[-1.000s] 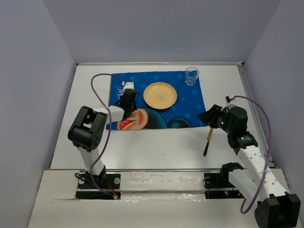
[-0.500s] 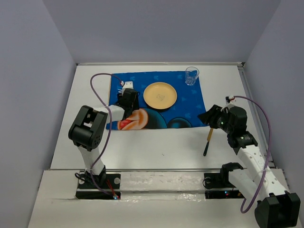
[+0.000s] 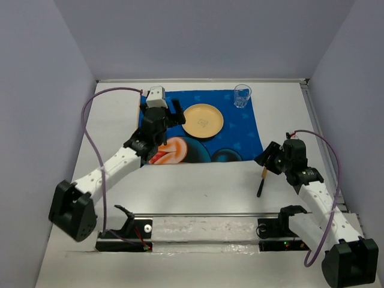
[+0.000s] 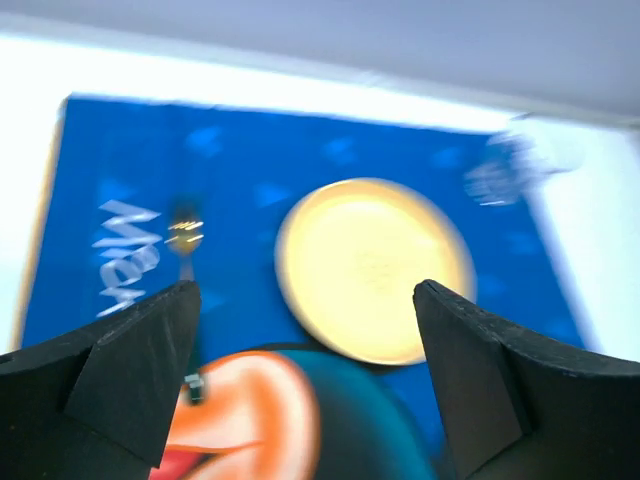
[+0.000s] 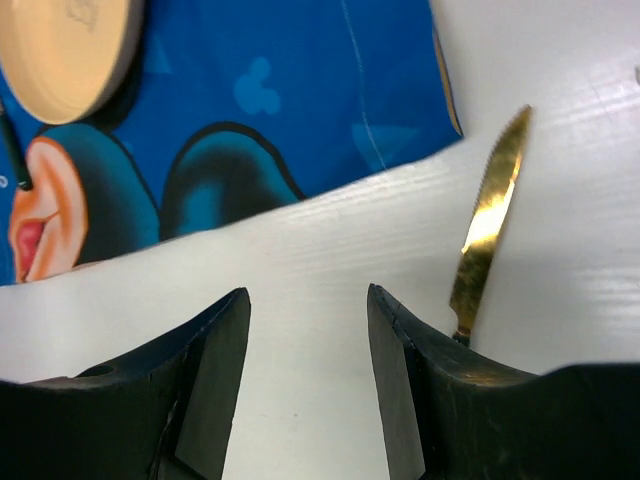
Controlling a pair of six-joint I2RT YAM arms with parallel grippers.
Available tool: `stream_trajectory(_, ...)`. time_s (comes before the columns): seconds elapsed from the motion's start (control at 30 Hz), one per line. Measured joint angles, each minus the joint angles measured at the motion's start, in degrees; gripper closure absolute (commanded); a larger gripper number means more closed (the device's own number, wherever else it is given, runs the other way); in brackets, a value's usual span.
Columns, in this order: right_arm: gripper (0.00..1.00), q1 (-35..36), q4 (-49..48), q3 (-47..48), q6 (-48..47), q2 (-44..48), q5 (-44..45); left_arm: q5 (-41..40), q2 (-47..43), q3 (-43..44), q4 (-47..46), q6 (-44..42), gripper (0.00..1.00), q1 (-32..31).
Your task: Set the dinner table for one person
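On the white dinner table (image 3: 198,183) lies a blue cartoon mat (image 3: 240,135) with a yellow plate (image 3: 203,120) on it and a clear glass (image 3: 242,96) at its far right corner. My left gripper (image 3: 169,117) hovers open and empty over the mat, left of the plate (image 4: 370,270). A gold fork (image 4: 183,235) lies on the mat just ahead of its left finger. A gold-bladed knife (image 3: 262,180) with a black handle lies on the bare table off the mat's right corner. My right gripper (image 5: 308,300) is open just left of the knife blade (image 5: 490,225), holding nothing.
Grey walls close in the table on three sides. A metal rail (image 3: 198,215) runs along the near edge by the arm bases. A purple cable (image 3: 90,120) loops out from the left arm, and another (image 3: 336,174) from the right.
My left gripper has opened wide and the left arm has stretched out and lifted over the mat, with the fork left lying there. The right gripper has dropped slightly toward the knife.
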State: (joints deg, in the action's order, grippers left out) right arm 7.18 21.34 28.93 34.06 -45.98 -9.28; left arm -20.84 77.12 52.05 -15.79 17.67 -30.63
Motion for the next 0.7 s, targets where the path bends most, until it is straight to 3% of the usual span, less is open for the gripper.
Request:
stream_trajectory(0.23,0.45,0.0,6.5,0.3,3.5,-3.9,3.2,3.2,-20.5,-0.5,0.9,0.5,0.01,-12.2)
stream_trajectory(0.5,0.45,0.0,12.9,2.8,5.0,-14.5,4.9,9.2,-36.9,-0.7,10.8,-0.1,0.01,-14.9)
stream_trajectory(0.7,0.52,0.0,19.2,8.4,5.4,-20.7,7.9,7.7,-48.3,-3.0,17.1,-2.3,0.01,-15.1)
